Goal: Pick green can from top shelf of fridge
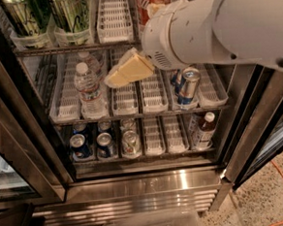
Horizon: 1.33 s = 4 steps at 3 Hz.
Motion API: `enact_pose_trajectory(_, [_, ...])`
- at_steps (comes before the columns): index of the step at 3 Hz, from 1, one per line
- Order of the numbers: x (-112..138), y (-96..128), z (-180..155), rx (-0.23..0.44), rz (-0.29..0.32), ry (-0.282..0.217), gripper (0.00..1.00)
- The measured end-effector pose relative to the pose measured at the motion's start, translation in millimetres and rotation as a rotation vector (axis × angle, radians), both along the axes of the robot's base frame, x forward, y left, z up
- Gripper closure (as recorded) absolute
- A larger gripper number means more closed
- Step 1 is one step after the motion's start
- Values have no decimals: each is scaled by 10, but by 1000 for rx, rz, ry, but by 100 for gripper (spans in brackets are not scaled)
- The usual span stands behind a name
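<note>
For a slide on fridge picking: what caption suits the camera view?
Gripper hangs at the fridge, below the top shelf, where two green cans stand at left.

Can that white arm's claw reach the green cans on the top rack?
Probably yes. The stainless-steel fridge stands open and nothing blocks the shiny yellow-green aluminium can on the top wire shelf. The cream gripper hangs lower, before the middle rack, so it must rise first.

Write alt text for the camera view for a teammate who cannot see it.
The robot's gripper hangs at the open fridge in front of the middle rack, below and right of two green cans standing at the left of the top shelf, touching neither.
</note>
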<state>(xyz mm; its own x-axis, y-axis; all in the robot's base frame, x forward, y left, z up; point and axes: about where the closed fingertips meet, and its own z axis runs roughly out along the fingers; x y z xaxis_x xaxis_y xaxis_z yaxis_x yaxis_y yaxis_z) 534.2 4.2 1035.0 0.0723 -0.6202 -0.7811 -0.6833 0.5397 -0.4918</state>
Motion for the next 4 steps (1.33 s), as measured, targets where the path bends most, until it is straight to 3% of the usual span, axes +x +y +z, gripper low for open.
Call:
enact_pose_trajectory(1, [0, 0, 0, 0, 0, 0, 0])
enact_pose_trajectory(2, [-74, 132, -39, 51, -21, -2, 0])
enact_pose_trajectory(3, [-276, 485, -125, 128, -47, -4, 0])
enact_pose_trajectory(4, [-531, 600, -136, 188, -125, -41, 0])
